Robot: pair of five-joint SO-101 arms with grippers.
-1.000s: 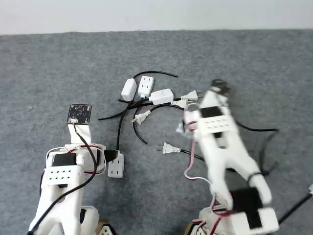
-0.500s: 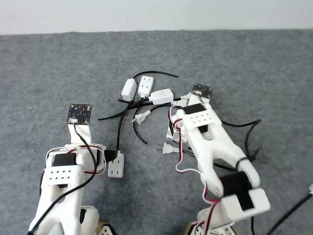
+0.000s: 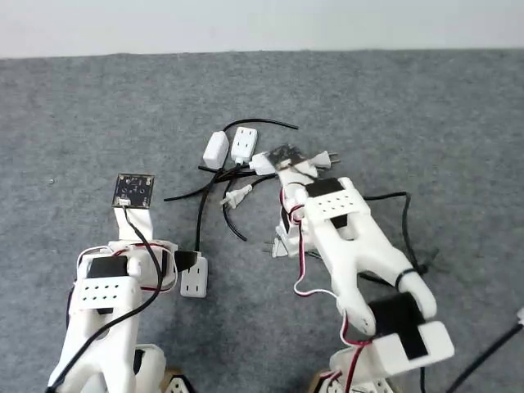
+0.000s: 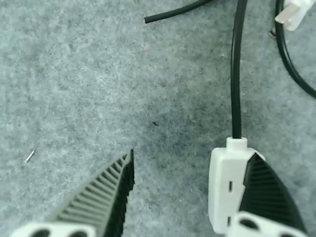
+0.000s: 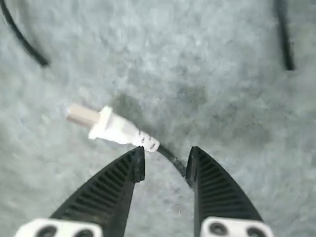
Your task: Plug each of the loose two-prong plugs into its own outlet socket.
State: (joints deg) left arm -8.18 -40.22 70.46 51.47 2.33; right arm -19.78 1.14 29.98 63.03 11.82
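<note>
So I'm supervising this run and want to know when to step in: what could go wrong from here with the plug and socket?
1. The right end effector straddles the black cord behind the white two-prong plug, not its body; closing there may leave the plug swivelling.
2. The white plastic outlet socket lies by one finger of the open left end effector, off centre, so closing might shove it aside.
</note>
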